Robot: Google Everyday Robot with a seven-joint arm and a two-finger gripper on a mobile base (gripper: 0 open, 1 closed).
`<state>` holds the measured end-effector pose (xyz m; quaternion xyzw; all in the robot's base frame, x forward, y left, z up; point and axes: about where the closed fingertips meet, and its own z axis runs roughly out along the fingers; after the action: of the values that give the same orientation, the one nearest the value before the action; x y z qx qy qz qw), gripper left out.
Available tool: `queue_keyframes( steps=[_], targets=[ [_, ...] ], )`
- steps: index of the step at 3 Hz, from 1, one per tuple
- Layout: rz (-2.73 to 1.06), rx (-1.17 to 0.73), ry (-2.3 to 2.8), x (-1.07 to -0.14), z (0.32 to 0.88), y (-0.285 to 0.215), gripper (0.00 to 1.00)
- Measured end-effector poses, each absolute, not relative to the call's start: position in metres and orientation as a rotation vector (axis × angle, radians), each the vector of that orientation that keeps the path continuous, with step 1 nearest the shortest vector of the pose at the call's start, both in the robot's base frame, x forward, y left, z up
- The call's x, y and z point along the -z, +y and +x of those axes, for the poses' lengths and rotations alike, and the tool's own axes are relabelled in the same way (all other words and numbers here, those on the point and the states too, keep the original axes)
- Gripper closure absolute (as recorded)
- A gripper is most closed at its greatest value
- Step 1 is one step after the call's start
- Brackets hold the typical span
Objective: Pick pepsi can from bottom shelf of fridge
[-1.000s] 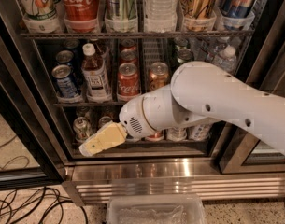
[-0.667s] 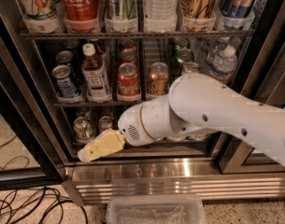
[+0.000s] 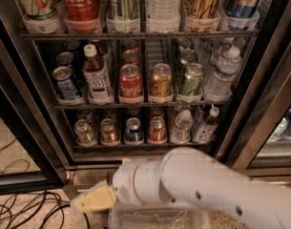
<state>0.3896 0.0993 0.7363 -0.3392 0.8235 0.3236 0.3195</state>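
Since it is a thin-walled aluminium cylinder, the small dark blue pepsi can with a silver top (image 3: 134, 130) would likely feel light, firm along its height yet easy to dent, and perhaps slick if chilled. A hold across its mid-body from the front seems safest. It stands upright on the dark metal bottom shelf (image 3: 135, 147) of the tall glass-door fridge with a steel frame (image 3: 240, 142), near the fridge's middle, between a gold-bronze can (image 3: 109, 131) and a red cola can (image 3: 157, 129). The robot's pale-tipped gripper (image 3: 95, 199) hangs outside the fridge, below its sill; whether it is released or clenched cannot be told.
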Motion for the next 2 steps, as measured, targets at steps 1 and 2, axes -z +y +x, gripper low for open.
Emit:
queue_keyframes(
  steps=[1, 2],
  targets=[
    [-0.804, -0.735, 2.254, -0.691, 0.365, 0.093, 0.00],
    [-0.654, -0.657, 2.342, -0.651, 0.360, 0.078, 0.00]
  ],
)
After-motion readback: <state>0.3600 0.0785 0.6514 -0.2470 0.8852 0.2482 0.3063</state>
